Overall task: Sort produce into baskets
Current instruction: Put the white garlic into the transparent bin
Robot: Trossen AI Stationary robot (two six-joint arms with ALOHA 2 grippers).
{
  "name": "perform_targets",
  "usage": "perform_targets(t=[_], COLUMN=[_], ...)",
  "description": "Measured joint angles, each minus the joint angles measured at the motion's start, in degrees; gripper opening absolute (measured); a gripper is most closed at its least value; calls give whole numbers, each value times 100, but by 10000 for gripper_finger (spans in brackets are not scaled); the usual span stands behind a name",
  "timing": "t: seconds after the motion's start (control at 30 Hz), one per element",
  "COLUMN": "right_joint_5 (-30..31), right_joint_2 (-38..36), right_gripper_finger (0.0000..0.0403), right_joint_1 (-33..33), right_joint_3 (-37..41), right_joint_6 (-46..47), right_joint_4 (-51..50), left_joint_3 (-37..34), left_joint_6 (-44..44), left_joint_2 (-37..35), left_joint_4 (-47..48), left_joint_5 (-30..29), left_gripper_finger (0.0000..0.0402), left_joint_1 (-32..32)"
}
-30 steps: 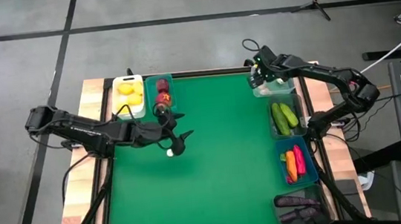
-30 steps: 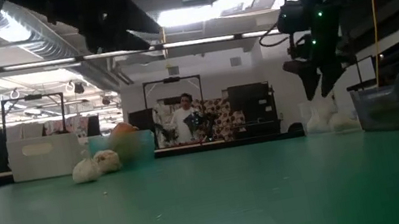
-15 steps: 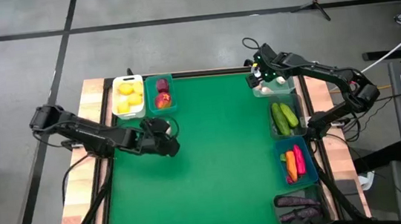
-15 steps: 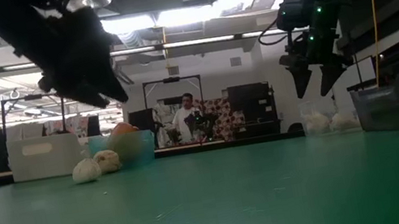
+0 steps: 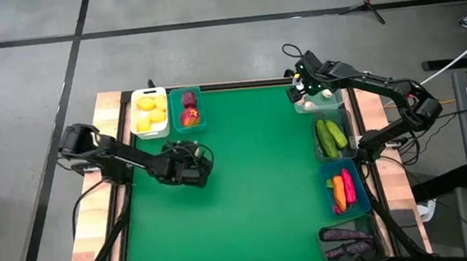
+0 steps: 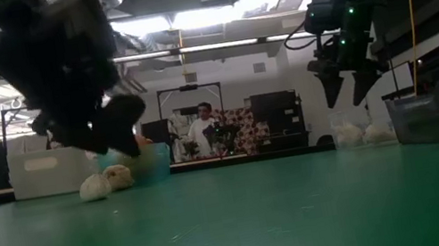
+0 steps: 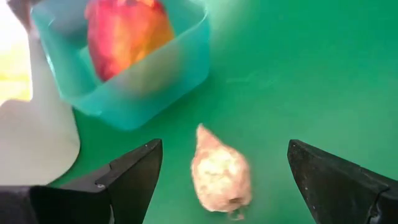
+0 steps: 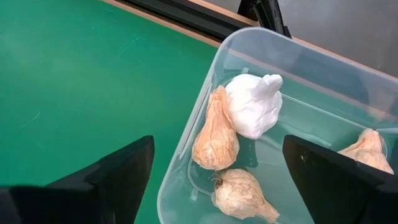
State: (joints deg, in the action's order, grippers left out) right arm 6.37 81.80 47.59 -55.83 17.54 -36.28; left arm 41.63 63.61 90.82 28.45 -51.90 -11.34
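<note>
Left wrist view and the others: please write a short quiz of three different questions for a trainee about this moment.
1. True or false: the left gripper holds the garlic bulb.
2. Which bin is under the right gripper? A) teal bin B) clear bin C) white bin
3. Fill in: the garlic bulb on the mat lies beside the ____ bin.

Key:
1. False; its jaws stand open on either side, apart from the bulb on the green mat.
2. B, the clear bin with garlic inside.
3. teal
</note>
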Motion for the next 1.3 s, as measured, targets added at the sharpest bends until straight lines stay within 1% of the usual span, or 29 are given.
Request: perform_targets(t=[0.17, 0.23, 0.3, 0.4, 0.53, 0.67, 0.8, 0.9, 1.0, 1.1, 1.2, 1.3], right_joint_5=[0, 0, -2, -2, -4, -4, -5, -185, -306, -304, -304, -369], right_joint_2=[2, 2, 2, 2, 2, 4, 4, 4, 4, -48, -250, -559], right_gripper_finger=[356, 356, 356, 356, 356, 356, 356, 356, 356, 356, 356, 356], right_joint_1=[0, 0, 0, 0, 0, 0, 0, 0, 0, 0, 0, 0], right_joint_3=[-2, -2, -2, -2, -2, -4, -4, -4, -4, -4, -4, -4], right_joint_6=[-3, -20, -24, -33, -46, -46, -47, -132, -136, -136, -136, -134], right_joint_4=[-86, -107, -130, -125, -125, -123, -105, -106, -105, -110, -70, 14], left_joint_3=[-4, -59, -213, -510, -850, -889, -883, -805, -693, -564, -458, -398], left_joint_6=[610, 812, 948, 1019, 1131, 976, 615, 445, 220, -37, -362, -761], left_joint_2=[443, 542, 560, 540, 510, 505, 511, 499, 383, 177, -86, -364], left_joint_4=[321, 313, 135, -403, -1073, -1226, -1471, -1522, -1558, -1599, -1615, -1875], left_joint_5=[0, 9, 39, 206, 265, 274, 296, 385, 506, 470, 438, 411], left_gripper_finger=[341, 341, 341, 334, 300, 256, 220, 199, 181, 168, 159, 153], left_joint_1=[95, 106, 99, 99, 95, 77, 84, 84, 84, 84, 84, 84])
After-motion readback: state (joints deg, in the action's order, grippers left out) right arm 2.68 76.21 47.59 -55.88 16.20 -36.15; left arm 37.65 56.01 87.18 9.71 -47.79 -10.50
